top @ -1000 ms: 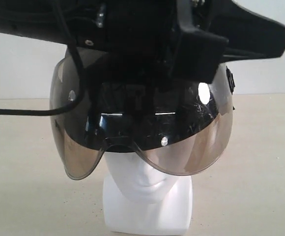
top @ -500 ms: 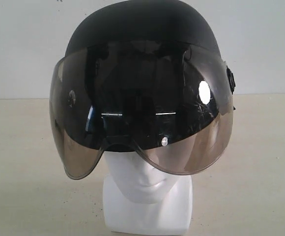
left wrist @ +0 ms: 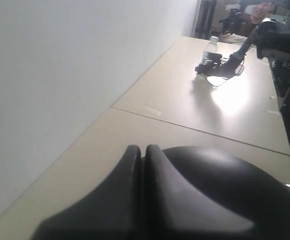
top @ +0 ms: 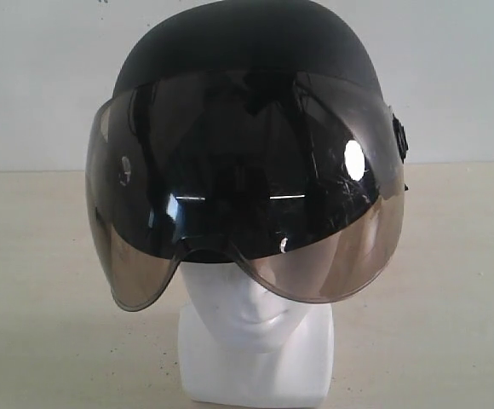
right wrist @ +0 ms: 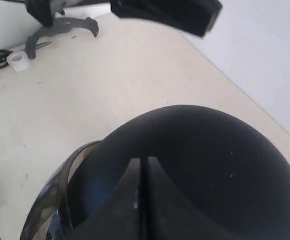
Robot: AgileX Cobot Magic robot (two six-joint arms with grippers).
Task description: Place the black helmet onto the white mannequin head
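Frontally, black helmet (top: 247, 43) capping white mannequin head (top: 255, 319), wrist views alone showing left gripper (left wrist: 144, 156), right gripper (right wrist: 144, 169), both closed.

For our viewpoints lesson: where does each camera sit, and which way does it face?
Exterior: level with the white mannequin head, facing its front; no robot shows.
Left wrist: above the black helmet, looking along the table; shut left hand shows.
Right wrist: above the helmet, looking down; shut right hand shows.
Shared: the helmet.

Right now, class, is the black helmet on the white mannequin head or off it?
On. The black helmet sits over the white mannequin head; only its lower face and neck show beneath the visor.
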